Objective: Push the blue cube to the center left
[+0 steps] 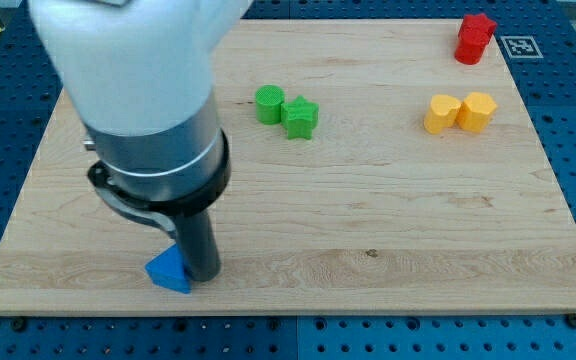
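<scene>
Camera view — my tip touching blue block

My tip sits touching the blue block, just to its right. Green pair is up top and slightly right; yellow pair and red block far upper right.

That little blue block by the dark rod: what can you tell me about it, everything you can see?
The blue block is small, bright blue and looks like matte plastic. From here it shows a wedge-like, pointed outline, so it looks like a triangular block, not a cube; the rod hides its right side. It lies flat on the wooden board near the view's bottom left, close to the front edge. My tip stands right against its right side, seemingly touching. No other block is near it.
</scene>
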{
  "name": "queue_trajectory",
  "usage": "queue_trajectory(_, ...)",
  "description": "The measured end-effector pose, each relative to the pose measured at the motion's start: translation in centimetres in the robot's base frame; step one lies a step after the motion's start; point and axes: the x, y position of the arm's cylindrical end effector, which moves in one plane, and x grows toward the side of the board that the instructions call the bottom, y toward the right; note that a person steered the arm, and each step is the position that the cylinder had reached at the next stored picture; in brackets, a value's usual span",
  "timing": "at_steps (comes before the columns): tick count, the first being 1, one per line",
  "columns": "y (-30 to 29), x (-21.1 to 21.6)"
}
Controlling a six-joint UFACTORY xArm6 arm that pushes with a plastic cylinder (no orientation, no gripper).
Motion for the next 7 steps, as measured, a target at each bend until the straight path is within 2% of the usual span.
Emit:
queue_trajectory(3, -7.8, 0.0)
queue_trajectory(4, -8.3, 0.0)
queue_trajectory(6, 2.0, -1.2)
queue_trajectory(7, 5.3, -4.2)
